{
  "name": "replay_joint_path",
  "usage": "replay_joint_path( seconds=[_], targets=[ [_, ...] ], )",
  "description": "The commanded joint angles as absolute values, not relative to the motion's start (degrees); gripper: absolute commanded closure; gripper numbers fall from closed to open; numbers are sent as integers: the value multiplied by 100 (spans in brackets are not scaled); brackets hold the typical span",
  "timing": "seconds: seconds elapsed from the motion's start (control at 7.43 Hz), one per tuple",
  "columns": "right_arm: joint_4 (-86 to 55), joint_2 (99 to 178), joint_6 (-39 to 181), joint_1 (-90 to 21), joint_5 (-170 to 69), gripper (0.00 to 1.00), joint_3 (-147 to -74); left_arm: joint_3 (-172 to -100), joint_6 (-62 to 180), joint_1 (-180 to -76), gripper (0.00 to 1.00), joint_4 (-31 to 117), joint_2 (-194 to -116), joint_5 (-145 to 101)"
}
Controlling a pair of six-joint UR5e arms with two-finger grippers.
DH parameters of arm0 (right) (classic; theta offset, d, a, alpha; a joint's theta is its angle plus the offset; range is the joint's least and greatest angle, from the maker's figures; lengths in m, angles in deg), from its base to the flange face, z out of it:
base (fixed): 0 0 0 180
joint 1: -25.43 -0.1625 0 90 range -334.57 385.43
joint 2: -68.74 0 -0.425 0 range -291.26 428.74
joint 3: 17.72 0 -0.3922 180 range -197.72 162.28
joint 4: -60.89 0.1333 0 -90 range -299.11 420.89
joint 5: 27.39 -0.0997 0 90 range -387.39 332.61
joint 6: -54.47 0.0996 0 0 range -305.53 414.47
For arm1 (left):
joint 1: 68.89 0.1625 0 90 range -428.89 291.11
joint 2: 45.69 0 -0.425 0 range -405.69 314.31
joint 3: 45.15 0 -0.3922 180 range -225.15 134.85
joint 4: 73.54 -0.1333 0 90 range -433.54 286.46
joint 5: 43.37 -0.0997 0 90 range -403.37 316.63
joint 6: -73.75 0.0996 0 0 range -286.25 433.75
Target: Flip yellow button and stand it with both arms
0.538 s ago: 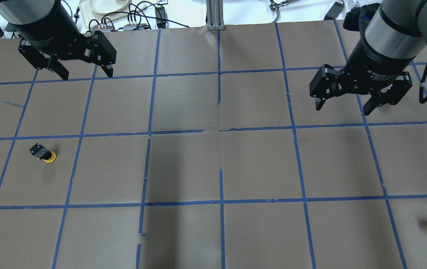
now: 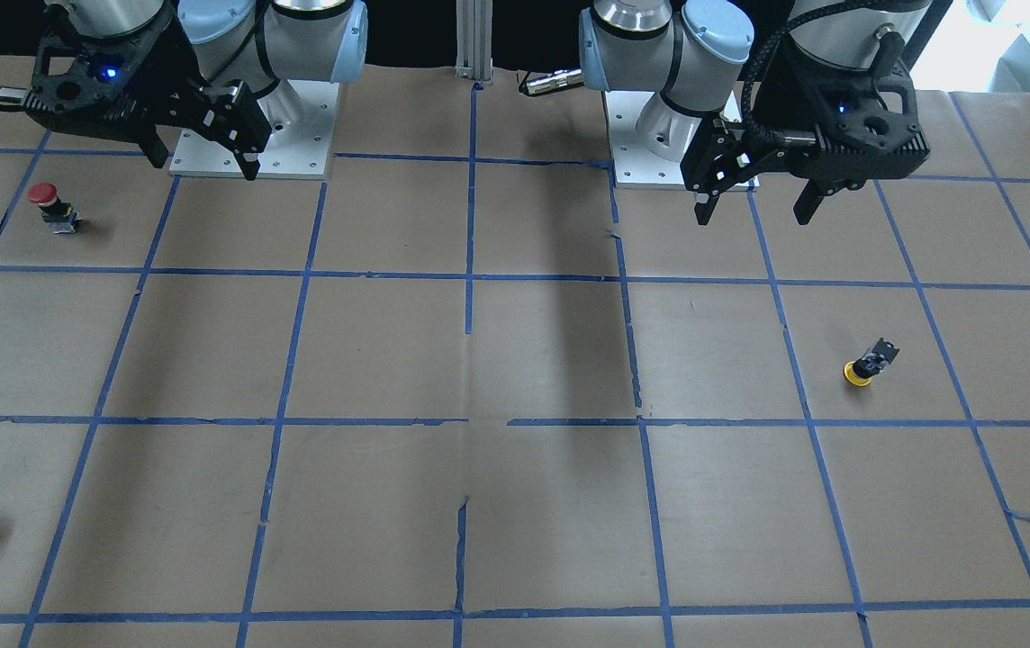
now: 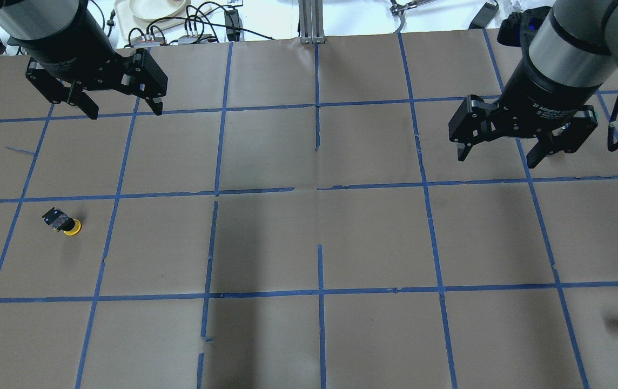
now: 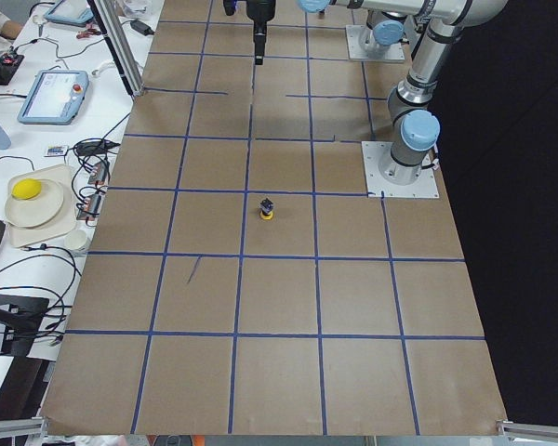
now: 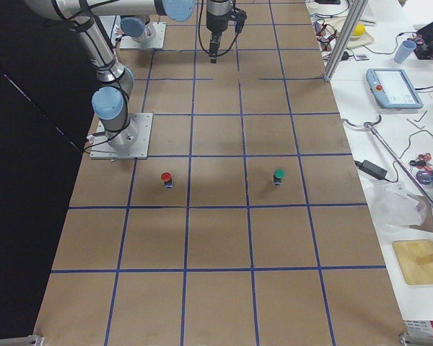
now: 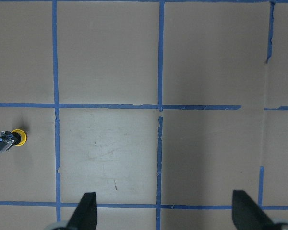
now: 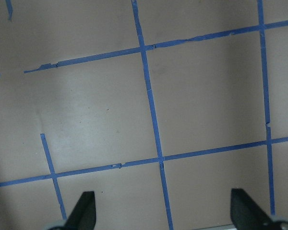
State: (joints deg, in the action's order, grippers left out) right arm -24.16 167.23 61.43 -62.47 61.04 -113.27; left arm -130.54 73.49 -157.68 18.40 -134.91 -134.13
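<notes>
since nothing is gripped yet, task is at zero. left gripper (image 3: 125,111) hangs open, well apart from the yellow button (image 3: 63,222), which stands upside down in a left-hand grid square (image 3: 44,254). right gripper (image 3: 497,159) open, empty, far off. grasp, flip, stand all left.

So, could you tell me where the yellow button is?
In the overhead view the yellow button lies on the robot's left, inside a taped square, untouched, below the open left hand.
</notes>
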Motion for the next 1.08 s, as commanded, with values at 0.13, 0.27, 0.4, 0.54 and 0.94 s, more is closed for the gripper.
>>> replay_joint_path(
  seconds=[0.13, 0.27, 0.4, 0.54, 0.94],
  targets=[
    [-2454, 16771, 6097, -6246, 6129, 0, -11334, -13093, 7357, -15757, 0, 1839, -13551, -13398],
    [-2498, 16762, 6097, -6246, 6129, 0, -11334, -13084, 7357, -15748, 0, 1839, -13543, -13407],
    [-2472, 16779, 6097, -6246, 6138, 0, -11334, -13110, 7427, -15670, 0, 1848, -13543, -13424],
    [-2454, 16771, 6097, -6246, 6129, 0, -11334, -13102, 8062, -15408, 0, 1848, -13551, -13425],
    [-2428, 16779, 6159, -6246, 6103, 0, -11334, -13337, 10476, -14293, 0, 1822, -13656, -13460]
  ],
)
